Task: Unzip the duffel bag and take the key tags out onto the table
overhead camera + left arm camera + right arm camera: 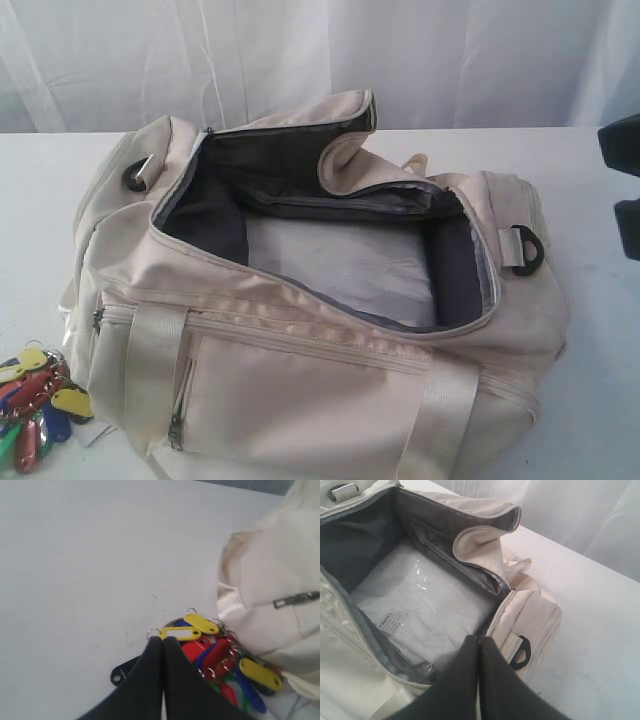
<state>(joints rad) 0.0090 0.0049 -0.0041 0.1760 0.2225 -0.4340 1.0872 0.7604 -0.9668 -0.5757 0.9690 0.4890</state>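
White table [600,400] is running back to a pleated curtain [300,50]. Duffel bag [300,390] is lying across the middle with its main zip open, top flap folding back and dark lining showing. A clear-wrapped sheet [340,265] is lying flat on its floor. Key tags [35,405] are lying on the table, outside the bag, just beside its near corner at the left of the exterior view. Left gripper [163,639] is hanging over the bunch, fingers nearly closed, most likely with something thin between them; contact with a yellow tag cannot be told. Right gripper [479,639] is hanging over the bag's open end near a black D-ring [519,652], fingers pressed together, holding nothing.
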